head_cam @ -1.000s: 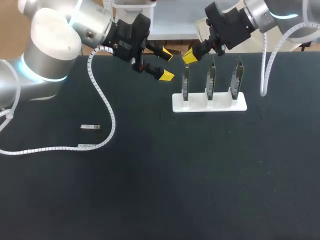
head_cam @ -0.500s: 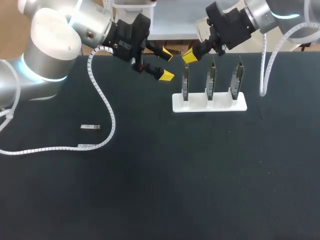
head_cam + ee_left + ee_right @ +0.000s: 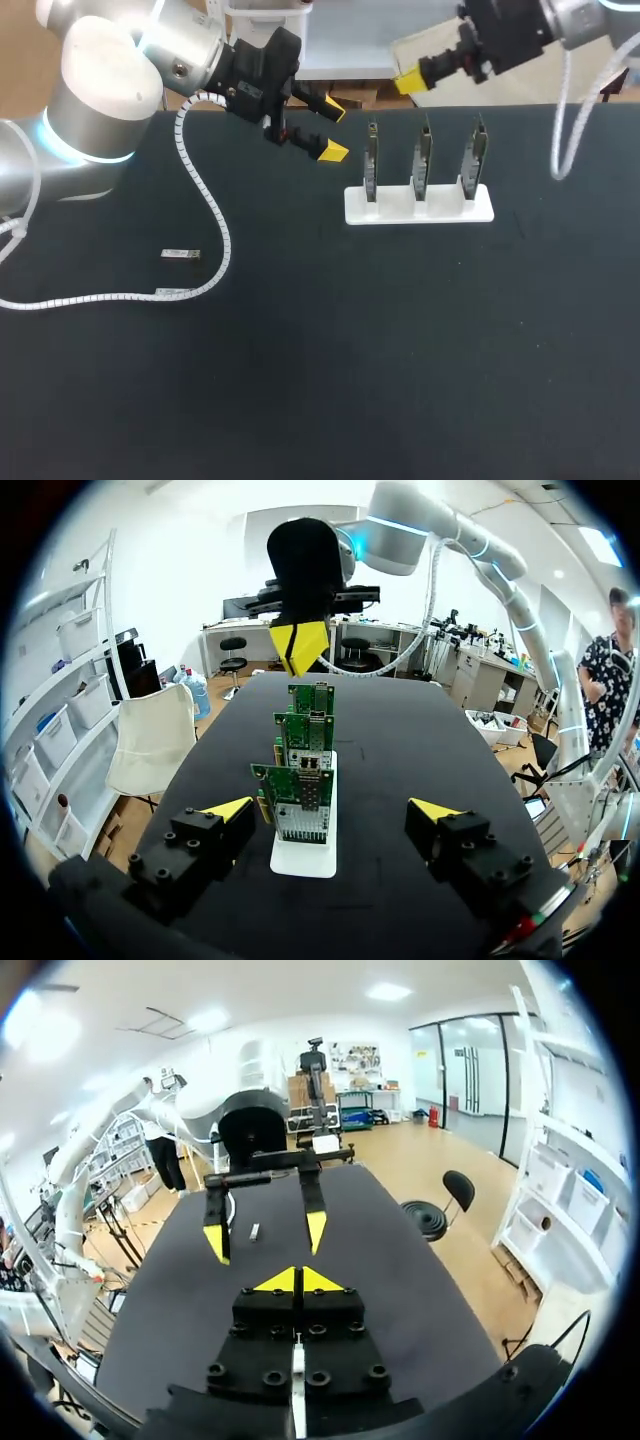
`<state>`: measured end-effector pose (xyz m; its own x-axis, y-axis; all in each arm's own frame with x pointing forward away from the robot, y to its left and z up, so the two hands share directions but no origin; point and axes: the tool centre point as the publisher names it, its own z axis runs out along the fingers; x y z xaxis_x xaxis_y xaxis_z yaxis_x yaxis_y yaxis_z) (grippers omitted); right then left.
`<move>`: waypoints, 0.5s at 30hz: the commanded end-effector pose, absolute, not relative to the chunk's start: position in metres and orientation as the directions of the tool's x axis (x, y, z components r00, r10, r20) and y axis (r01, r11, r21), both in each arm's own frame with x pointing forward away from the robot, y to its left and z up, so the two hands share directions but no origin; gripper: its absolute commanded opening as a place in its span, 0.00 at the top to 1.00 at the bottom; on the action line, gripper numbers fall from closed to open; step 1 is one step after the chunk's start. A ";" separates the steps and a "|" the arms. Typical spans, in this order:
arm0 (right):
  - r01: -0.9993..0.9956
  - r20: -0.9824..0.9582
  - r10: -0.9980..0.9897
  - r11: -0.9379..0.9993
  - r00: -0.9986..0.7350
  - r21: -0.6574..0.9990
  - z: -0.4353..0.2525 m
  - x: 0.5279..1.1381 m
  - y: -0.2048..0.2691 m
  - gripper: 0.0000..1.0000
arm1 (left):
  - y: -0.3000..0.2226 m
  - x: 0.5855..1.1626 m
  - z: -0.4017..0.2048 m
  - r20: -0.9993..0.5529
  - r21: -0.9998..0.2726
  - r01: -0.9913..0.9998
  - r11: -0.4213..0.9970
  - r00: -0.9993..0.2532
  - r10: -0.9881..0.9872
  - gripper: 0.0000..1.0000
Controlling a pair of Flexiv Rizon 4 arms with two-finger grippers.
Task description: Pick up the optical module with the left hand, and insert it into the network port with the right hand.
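The optical module [image 3: 180, 254], a small flat silvery slab, lies on the matte black bench [image 3: 330, 380] at about 9 o'clock from its middle. It sits in the bend of the left arm's white spiral-wrapped cable [image 3: 208, 205], well apart from both hands. At about 1 o'clock a white plastic rack [image 3: 420, 207] holds three thin green network cards [image 3: 423, 160] upright in a row. Your left wrist view shows a silvery metal port cage [image 3: 303, 823] high on the nearest card. Your left hand [image 3: 334, 128] hovers at 10 o'clock from the rack, roughly level, yellow tips spread wide and gripping nothing, pointing toward the cards. Your right hand [image 3: 410, 82] hangs at 12 o'clock from the rack, near the bench's far edge, tips pressed together and empty.
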<state>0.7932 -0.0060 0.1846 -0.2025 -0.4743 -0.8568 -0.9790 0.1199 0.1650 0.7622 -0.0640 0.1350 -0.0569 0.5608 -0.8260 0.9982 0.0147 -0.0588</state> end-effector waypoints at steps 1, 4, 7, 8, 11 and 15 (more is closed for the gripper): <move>-0.977 -0.863 -0.459 0.128 -0.212 0.172 0.180 0.786 -0.031 1.00 | -0.065 0.763 0.135 -0.824 -0.060 0.998 0.015 -0.058 0.564 0.00; -0.975 -0.856 -0.469 0.132 -0.219 0.177 0.176 0.783 -0.042 1.00 | -0.065 0.763 0.135 -0.824 -0.060 0.998 0.015 -0.058 0.564 0.00; -0.975 -0.850 -0.478 0.128 -0.222 0.183 0.172 0.781 -0.051 1.00 | -0.065 0.763 0.135 -0.824 -0.060 0.998 0.015 -0.058 0.564 0.00; -0.975 -0.848 -0.481 0.129 -0.223 0.183 0.171 0.781 -0.054 1.00 | -0.065 0.763 0.135 -0.824 -0.060 0.998 0.015 -0.058 0.564 0.00; -0.974 -0.842 -0.489 0.123 -0.226 0.190 0.169 0.780 -0.058 1.00 | -0.065 0.763 0.135 -0.824 -0.060 0.998 0.015 -0.058 0.564 0.00; -0.975 -0.837 -0.500 0.107 -0.222 0.195 0.166 0.779 -0.063 1.00 | -0.065 0.763 0.135 -0.824 -0.060 0.998 0.015 -0.058 0.564 0.00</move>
